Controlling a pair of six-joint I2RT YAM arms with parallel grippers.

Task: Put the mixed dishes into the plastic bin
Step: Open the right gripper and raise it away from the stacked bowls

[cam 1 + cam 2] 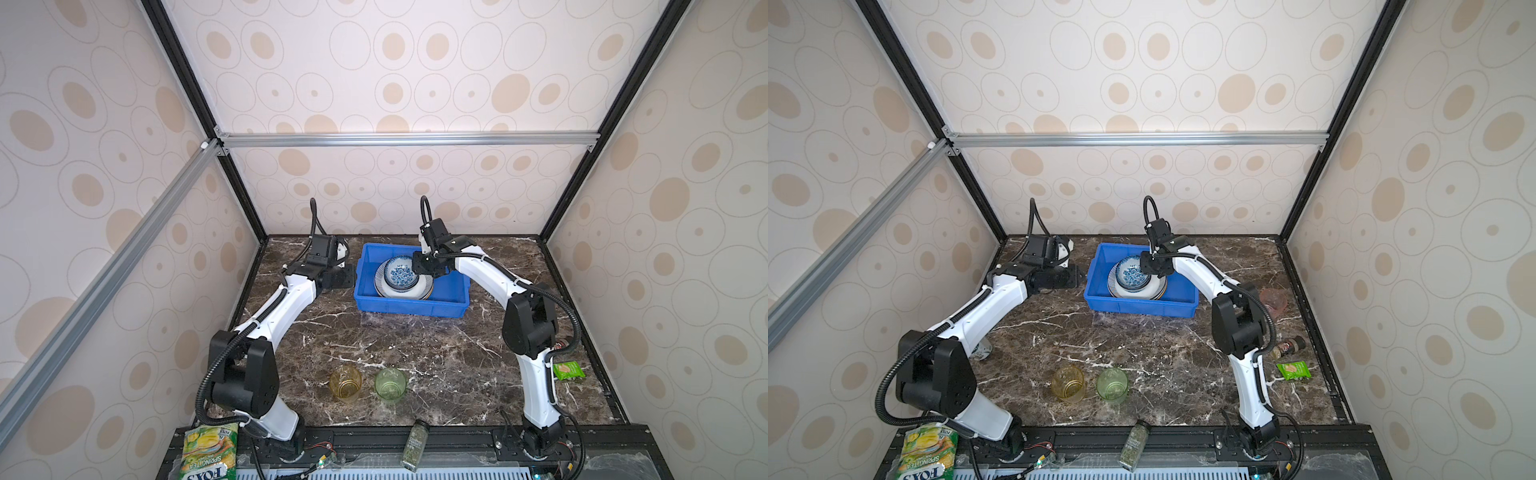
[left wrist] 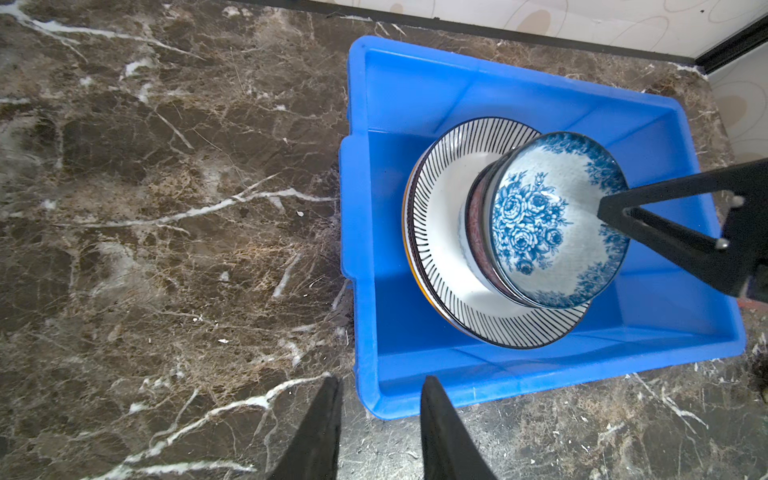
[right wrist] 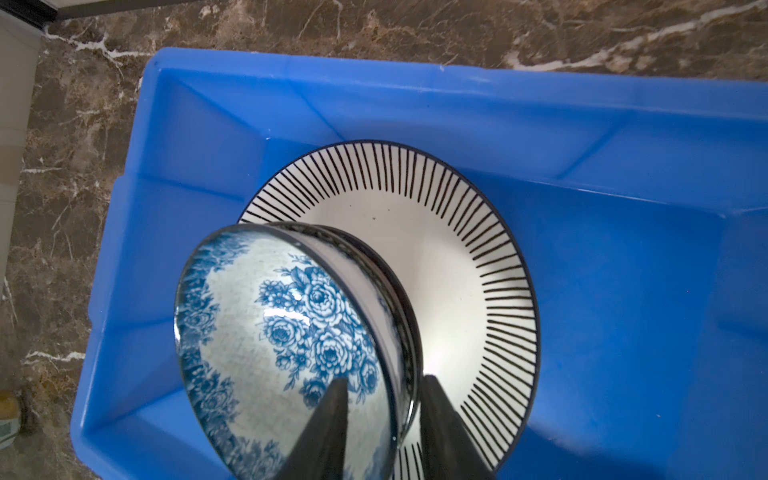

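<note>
The blue plastic bin [image 1: 411, 305] [image 2: 353, 249] stands at the back middle of the marble table. In it lies a striped-rim plate [image 3: 457, 249] [image 2: 440, 232] on other plates, with a blue floral bowl [image 1: 400, 272] [image 3: 257, 324] nested in another bowl on top. My right gripper [image 3: 382, 386] [image 1: 415, 272] is open astride the floral bowl's rim, one finger inside and one outside, with a gap showing. My left gripper [image 2: 380, 382] [image 1: 347, 277] is open and empty by the bin's left wall. Yellow [image 1: 345, 382], green [image 1: 390, 384] and pink [image 1: 1273, 300] tumblers stand on the table.
A spice jar [image 1: 415, 446] lies on the front rail, and a dark-lidded one [image 1: 1289, 345] lies at the right beside a green packet [image 1: 568, 370]. A Fox's bag [image 1: 210, 453] is at front left. A small white thing [image 1: 982, 351] peeks from behind the left arm.
</note>
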